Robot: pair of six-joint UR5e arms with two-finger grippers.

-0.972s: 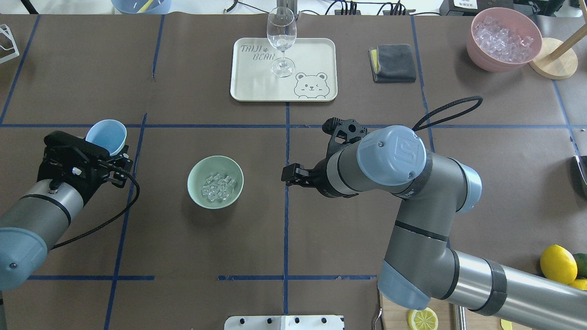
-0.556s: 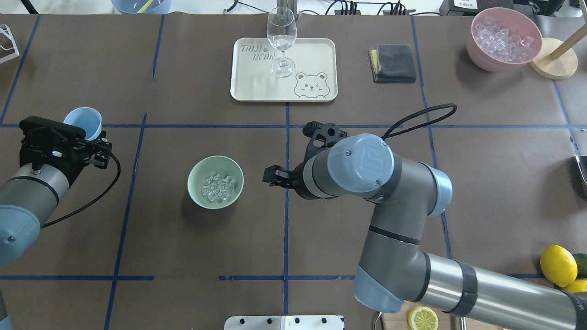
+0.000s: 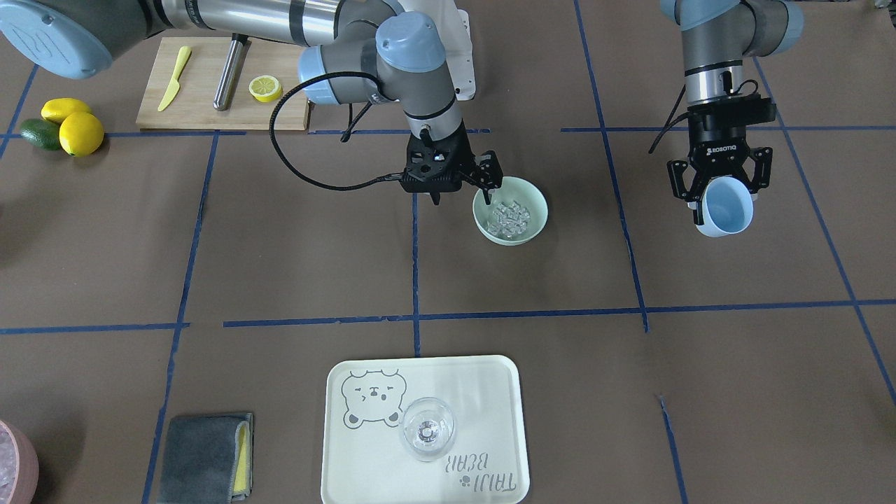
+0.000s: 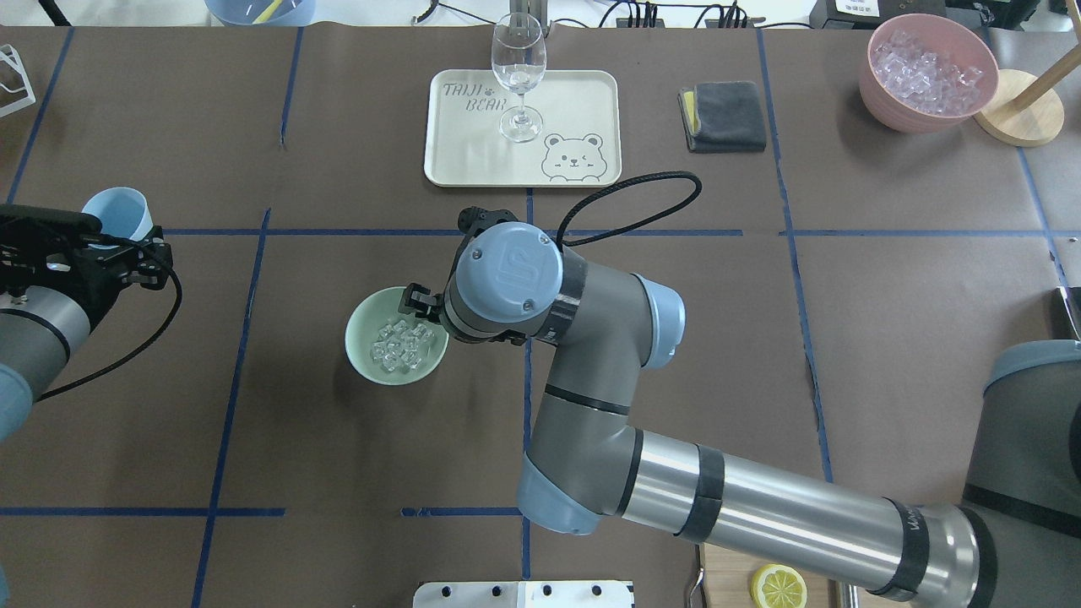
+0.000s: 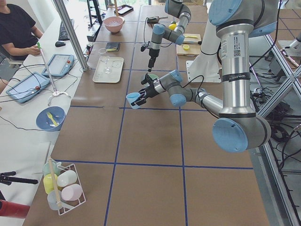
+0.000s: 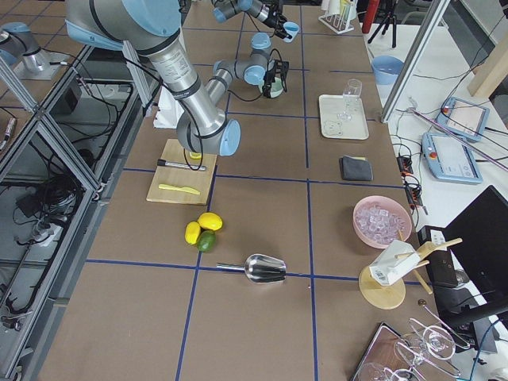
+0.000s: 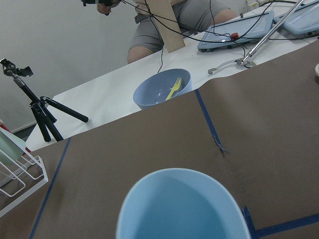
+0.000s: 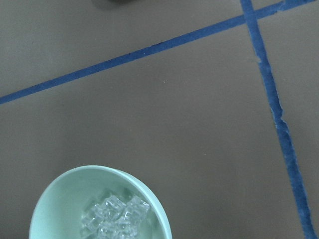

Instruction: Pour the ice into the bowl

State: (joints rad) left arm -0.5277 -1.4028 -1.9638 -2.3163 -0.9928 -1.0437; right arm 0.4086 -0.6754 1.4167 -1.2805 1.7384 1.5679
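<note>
The pale mint-green bowl [image 4: 361,355] stands left of the table's middle, with the clear ice [image 4: 401,344] cubes lying in it. It also shows in the front view [image 3: 535,225] and, with the ice [image 8: 115,217], in the right wrist view [image 8: 55,204]. My right gripper [image 3: 489,179] hangs at the bowl's rim on the side toward the table's middle. It looks open and empty. My left gripper [image 3: 721,190] is shut on the light blue cup [image 3: 728,208]. It holds the cup tilted above the table, far to the bowl's left. The cup [image 7: 182,206] looks empty.
A cream tray [image 4: 456,156] with a wine glass [image 4: 518,76] lies at the far middle. A grey cloth [image 4: 725,116] and a pink bowl of ice [image 4: 927,72] are at the far right. A cutting board [image 3: 203,98] and lemons [image 3: 80,133] sit near my right base.
My right arm has swung left, from right of the centre line to the bowl's rim. My left arm has carried the cup further left, away from the bowl.
</note>
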